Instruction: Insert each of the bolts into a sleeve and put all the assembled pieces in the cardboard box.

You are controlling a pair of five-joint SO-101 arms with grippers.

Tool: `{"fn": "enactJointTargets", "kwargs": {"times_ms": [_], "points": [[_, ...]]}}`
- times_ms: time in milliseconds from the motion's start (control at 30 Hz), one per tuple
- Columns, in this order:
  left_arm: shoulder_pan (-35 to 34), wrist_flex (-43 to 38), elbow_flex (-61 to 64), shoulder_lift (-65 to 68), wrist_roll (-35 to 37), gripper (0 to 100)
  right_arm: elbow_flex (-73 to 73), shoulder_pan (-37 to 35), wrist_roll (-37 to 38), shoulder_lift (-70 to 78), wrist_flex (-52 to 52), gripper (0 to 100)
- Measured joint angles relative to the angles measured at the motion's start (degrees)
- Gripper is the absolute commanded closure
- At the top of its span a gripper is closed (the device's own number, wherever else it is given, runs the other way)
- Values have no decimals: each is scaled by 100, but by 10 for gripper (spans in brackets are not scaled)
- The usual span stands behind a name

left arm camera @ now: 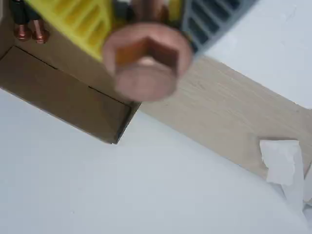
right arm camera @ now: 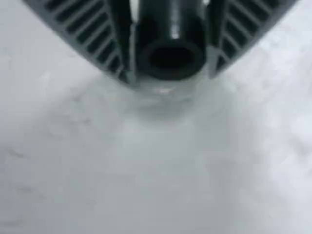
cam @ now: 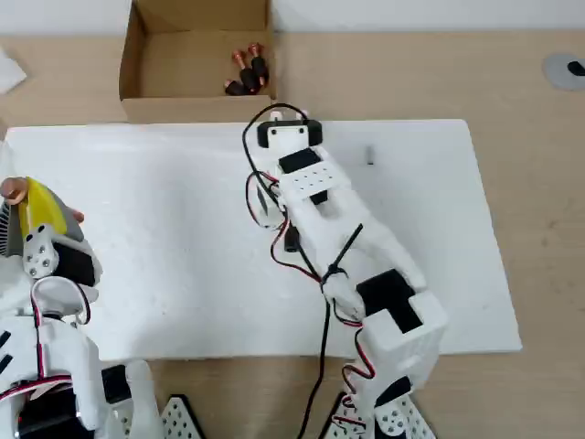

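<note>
At the table's left edge my left gripper (cam: pixel 20 203) is shut on a copper bolt (cam: pixel 11 189). Up close, the bolt's hex head (left arm camera: pixel 146 61) sticks out between the yellow finger (left arm camera: pixel 83 19) and the grey finger (left arm camera: pixel 214 19). My right arm (cam: pixel 311 192) is folded over the middle of the white board (cam: pixel 164 256). Its gripper (right arm camera: pixel 168 73) is shut on a black sleeve (right arm camera: pixel 170 54), held open end down just above the board. The cardboard box (cam: pixel 137 64) stands at the back with assembled pieces (cam: pixel 249 71) in its right corner.
A small dark piece (cam: pixel 370 155) lies on the board to the right of the right arm. The box's corner (left arm camera: pixel 117 122) and its assembled pieces (left arm camera: pixel 29 30) are in the left wrist view, with white paper (left arm camera: pixel 282 161) on the wooden tabletop (left arm camera: pixel 219 117).
</note>
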Motion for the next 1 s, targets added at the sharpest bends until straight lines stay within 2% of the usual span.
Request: {"fn": "enactJointTargets", "kwargs": {"times_ms": [100, 233, 533, 1000], "points": [[0, 0, 0, 0, 0, 998, -70, -79, 316, 0, 35, 744], [0, 0, 0, 0, 0, 998, -158, -211, 598, 18, 220, 761], [0, 0, 0, 0, 0, 998, -334, -299, 633, 53, 765, 839], [0, 220, 0, -18, 0, 998, -343, -299, 633, 79, 765, 843]]}}
